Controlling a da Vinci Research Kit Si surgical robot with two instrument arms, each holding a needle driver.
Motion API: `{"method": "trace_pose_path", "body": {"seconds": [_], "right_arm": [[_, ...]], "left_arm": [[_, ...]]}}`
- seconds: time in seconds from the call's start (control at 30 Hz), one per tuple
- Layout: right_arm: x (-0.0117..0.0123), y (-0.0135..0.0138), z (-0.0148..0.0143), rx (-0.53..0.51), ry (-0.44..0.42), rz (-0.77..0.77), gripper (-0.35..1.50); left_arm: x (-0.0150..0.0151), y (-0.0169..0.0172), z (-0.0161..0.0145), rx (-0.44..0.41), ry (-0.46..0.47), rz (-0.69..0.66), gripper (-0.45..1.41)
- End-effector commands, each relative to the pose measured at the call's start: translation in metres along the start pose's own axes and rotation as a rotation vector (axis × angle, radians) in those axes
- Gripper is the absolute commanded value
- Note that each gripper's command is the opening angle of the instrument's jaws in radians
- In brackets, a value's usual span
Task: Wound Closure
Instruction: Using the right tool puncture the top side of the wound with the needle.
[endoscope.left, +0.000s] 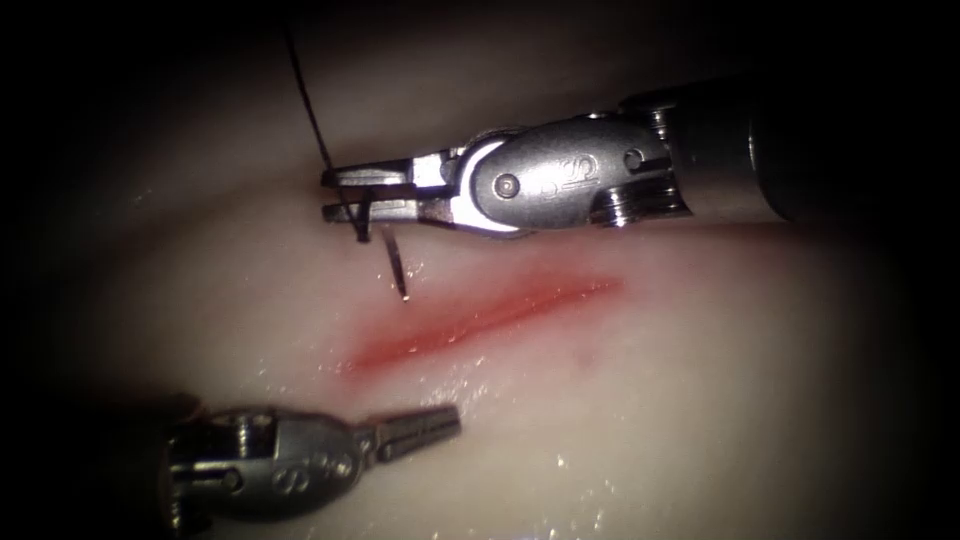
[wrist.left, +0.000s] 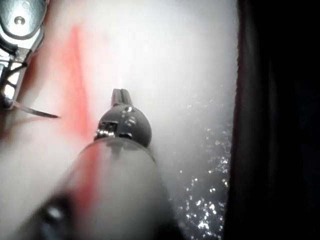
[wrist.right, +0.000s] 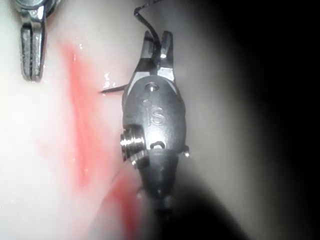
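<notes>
The tissue (endoscope.left: 700, 420) lies flat with its red cut (endoscope.left: 490, 315) facing up, so both tools can reach it. The right tool (endoscope.left: 340, 195) hangs just above the cut's left end, its jaws pinched on the needle (endoscope.left: 395, 262) near its back end. That lets the sharp tip point down at the tissue, not in it yet. The thread (endoscope.left: 310, 110) trails up from the jaws. The left tool (endoscope.left: 440, 425) waits below the cut, jaws closed on nothing.

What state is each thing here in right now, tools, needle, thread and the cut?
Right tool: jaws shut on the needle near its thread end.
Needle: held above the tissue, tip pointing at it just beside the cut, not in it.
Thread: runs up from the right tool.
Left tool: jaws shut, holding nothing.
Cut: open, red, unstitched.
Tissue: wet, glistening.
</notes>
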Motion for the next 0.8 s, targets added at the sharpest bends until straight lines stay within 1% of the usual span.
{"method": "trace_pose_path", "body": {"seconds": [0.03,0.07,0.1,0.2,0.23,0.27,0.33,0.43,0.7,0.8], "right_arm": [[-0.0004,-0.0011,0.0002,0.014,0.01,-0.021,-0.35],[-0.0004,-0.0011,0.0002,0.014,0.01,-0.021,-0.35],[-0.0007,-0.0024,-0.0003,0.023,0.012,-0.043,-0.35],[-0.0014,-0.0045,-0.001,0.043,0.02,-0.061,-0.35],[-0.0016,-0.0051,-0.0012,0.046,0.021,-0.066,-0.35],[-0.0016,-0.0051,-0.0012,0.046,0.021,-0.066,-0.35],[-0.0021,-0.0065,-0.0017,0.054,0.026,-0.09,-0.35],[-0.0023,-0.0073,-0.0024,0.056,0.031,-0.144,-0.35],[-0.0026,-0.0084,-0.0028,0.058,0.034,-0.177,-0.35],[-0.0036,-0.0096,-0.0027,0.068,0.026,-0.199,-0.35]], "left_arm": [[-0.0001,0.0002,0.0004,-0.007,0.002,-0.002,-0.4],[-0.0001,0.0002,0.0004,-0.007,0.002,-0.002,-0.4],[0.0,0.0001,0.0,-0.011,0.003,-0.004,-0.4],[0.0003,-0.0001,-0.0008,-0.018,0.004,-0.009,-0.38],[0.0005,0.0,-0.0011,-0.022,0.006,-0.01,-0.38],[0.0005,0.0,-0.0011,-0.022,0.006,-0.01,-0.38],[0.0008,0.0001,-0.0018,-0.022,0.0,-0.014,-0.38],[0.0012,0.0005,-0.0027,-0.025,-0.002,-0.018,-0.35],[0.0012,0.0016,-0.0049,-0.057,-0.035,-0.012,-0.28],[0.0015,0.0015,-0.0059,-0.064,-0.041,-0.015,-0.25]]}}
